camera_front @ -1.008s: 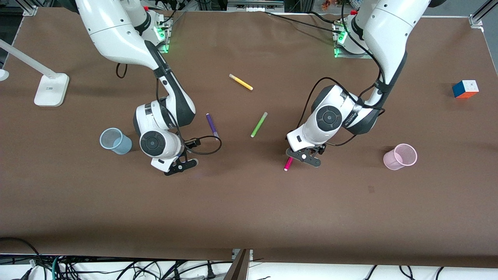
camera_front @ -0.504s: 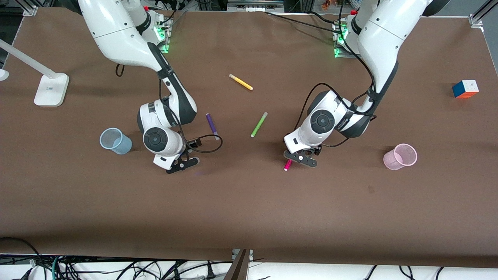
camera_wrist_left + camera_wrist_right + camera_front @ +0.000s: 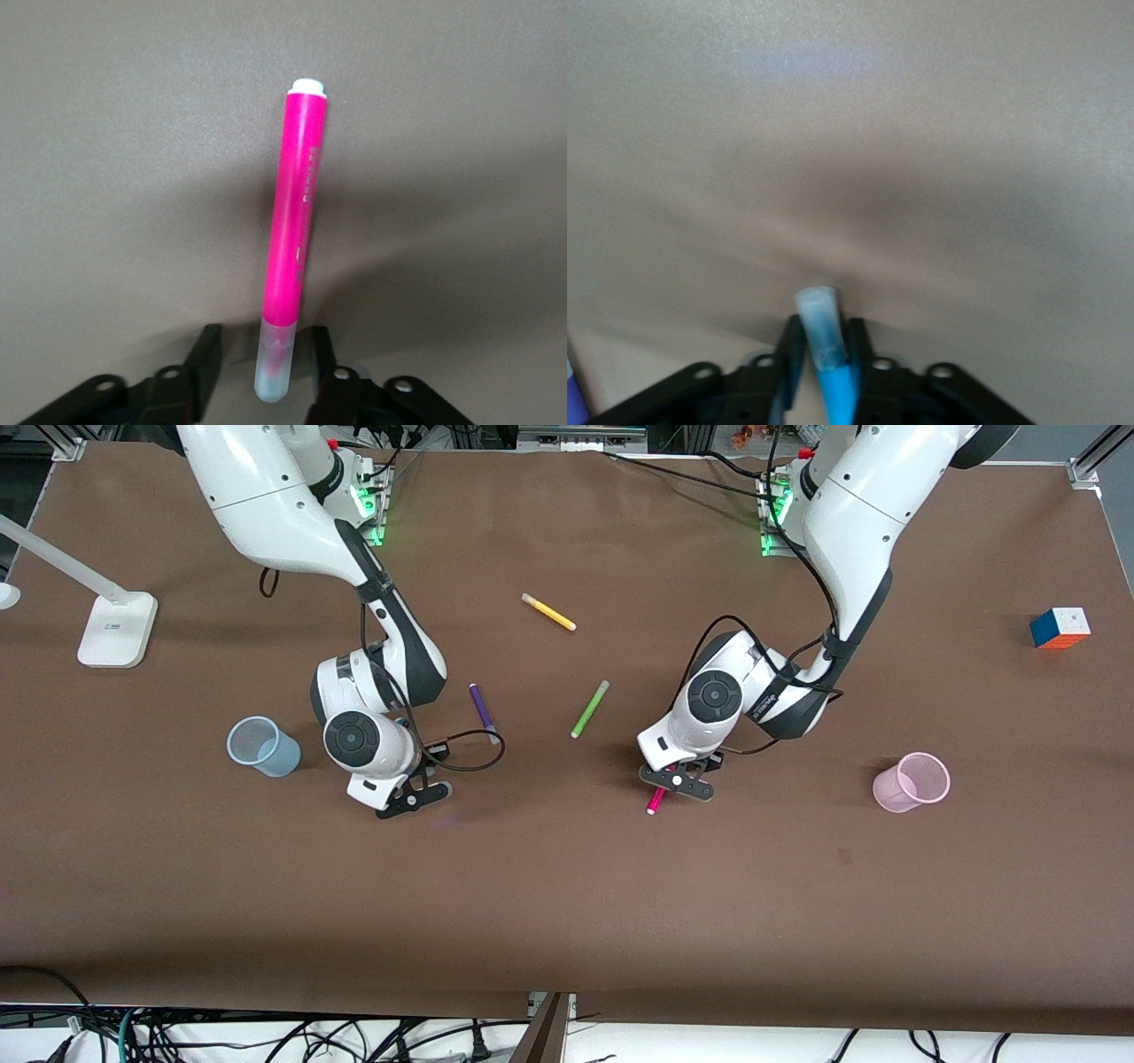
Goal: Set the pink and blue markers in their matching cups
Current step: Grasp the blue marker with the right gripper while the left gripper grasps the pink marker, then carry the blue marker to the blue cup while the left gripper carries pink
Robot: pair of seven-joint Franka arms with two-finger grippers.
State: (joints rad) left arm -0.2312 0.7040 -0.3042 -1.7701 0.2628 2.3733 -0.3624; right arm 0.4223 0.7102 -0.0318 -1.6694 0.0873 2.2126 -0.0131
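Note:
The pink marker [image 3: 656, 802] lies on the table. In the left wrist view its magenta body [image 3: 297, 204] points away from the jaws. My left gripper [image 3: 678, 782] is low over the marker's pale cap end. It is open [image 3: 263, 341], with a gap between the cap and each finger. My right gripper [image 3: 409, 795] is shut on the blue marker [image 3: 835, 385], whose greyish cap sticks out past the fingertips [image 3: 825, 332]. It is low over the table beside the light blue cup [image 3: 261, 746]. The light pink cup [image 3: 912, 781] stands toward the left arm's end.
A purple pen [image 3: 483, 708], a green pen [image 3: 590, 708] and a yellow pen [image 3: 548, 612] lie between the arms. A colour cube [image 3: 1060, 628] sits near the left arm's end. A white lamp base [image 3: 115, 629] stands at the right arm's end.
My left gripper has shifted a little toward the right arm's end and closer over the pink marker's cap end. My right gripper has barely moved.

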